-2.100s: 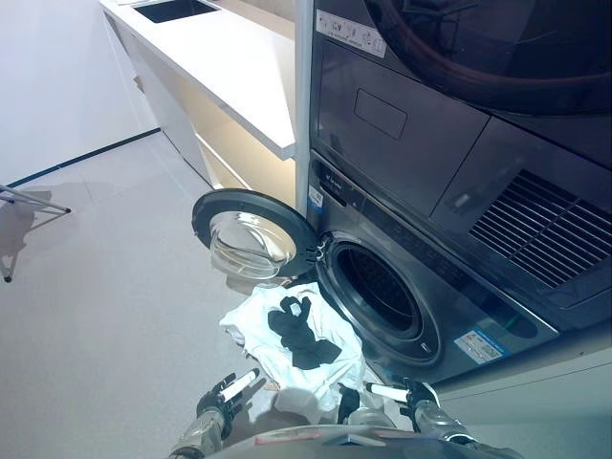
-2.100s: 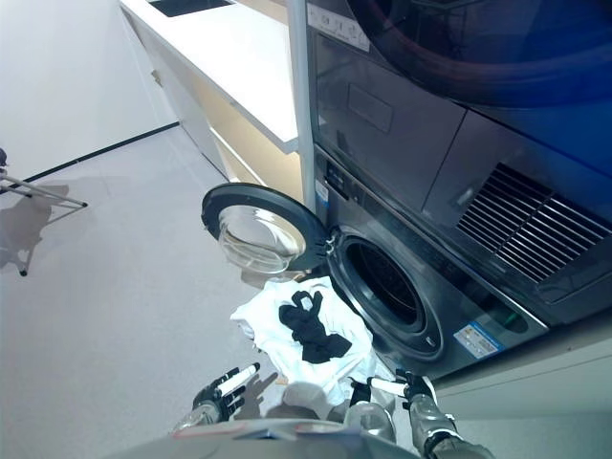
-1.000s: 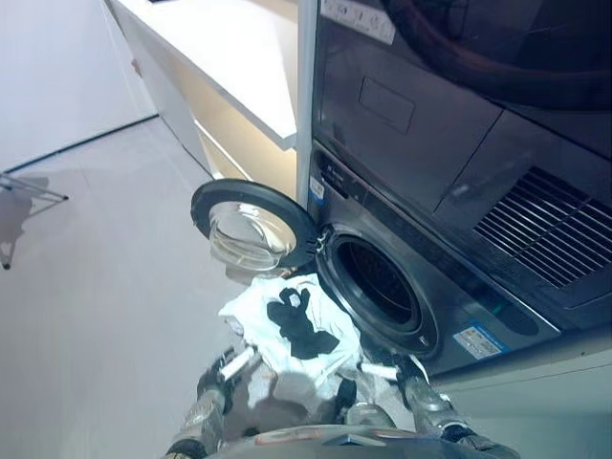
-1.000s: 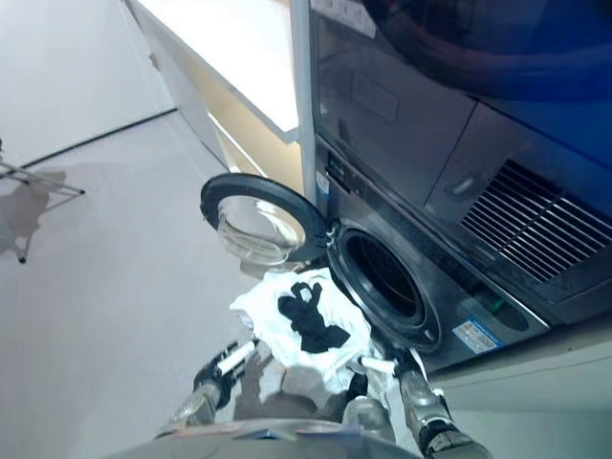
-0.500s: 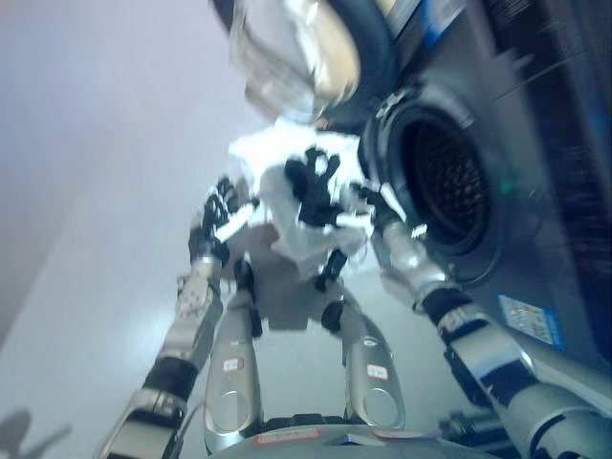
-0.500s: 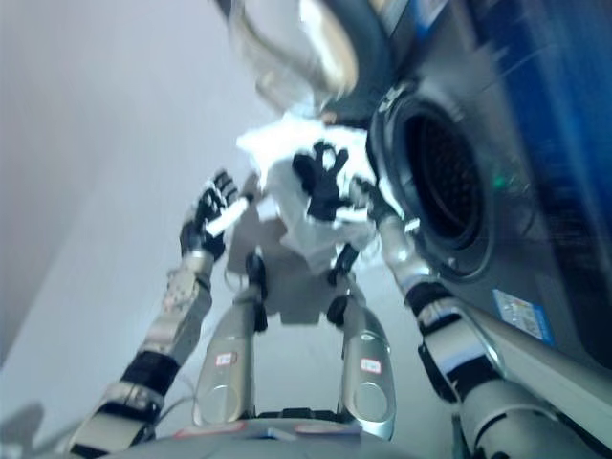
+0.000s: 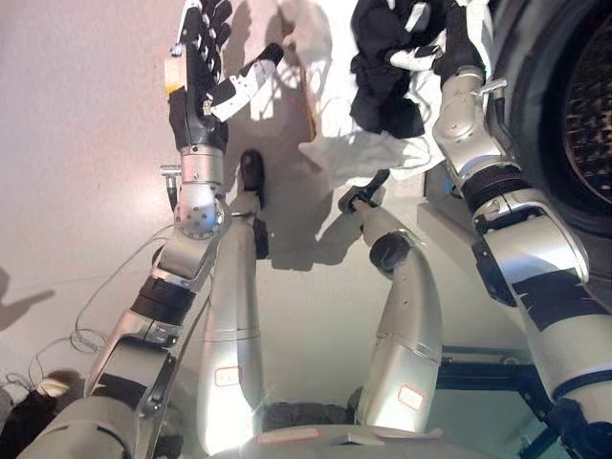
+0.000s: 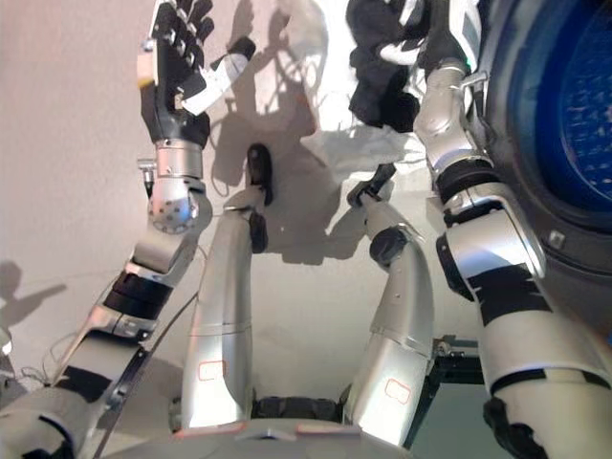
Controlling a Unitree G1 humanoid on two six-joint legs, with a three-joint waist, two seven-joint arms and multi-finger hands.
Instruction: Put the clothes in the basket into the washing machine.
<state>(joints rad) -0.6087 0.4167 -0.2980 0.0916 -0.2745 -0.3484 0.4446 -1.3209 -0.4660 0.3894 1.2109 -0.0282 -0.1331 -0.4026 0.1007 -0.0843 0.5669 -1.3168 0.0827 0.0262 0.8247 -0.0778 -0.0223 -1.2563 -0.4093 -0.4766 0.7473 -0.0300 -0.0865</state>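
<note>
Left eye view first. Honestly the job looks barely started: the pile of white clothes (image 7: 368, 143) with a black garment (image 7: 387, 72) on top sits on the floor at about 12 o'clock, right outside the washing machine drum opening (image 7: 583, 115) at 2 o'clock. Nothing cloth-like shows inside the slice of drum I can see. I can't make out a basket under the pile, just a bit of orange edge peeking out on its left side, so the whole load seems left to move.

The right hand (image 7: 442, 43) is up at 1 o'clock, down on the black garment, arm stretched forward alongside the machine front. Its fingers run out of the top of the frame, so I can't tell if it's got a grip or not. The left hand (image 7: 199, 67) is at 11 o'clock, lifted over bare floor (image 7: 76, 191), fingers spread and straight, thumb out to the side, holding nothing.

Right eye view, same deal. The left hand (image 8: 174, 69) floats flat and empty at 11 o'clock, well apart from the white clothes (image 8: 368, 143). The right hand (image 8: 430, 33) is buried at the black garment (image 8: 387, 72), grip unreadable. The drum opening (image 8: 574, 124) sits at 3 o'clock, just beside the pile.
</note>
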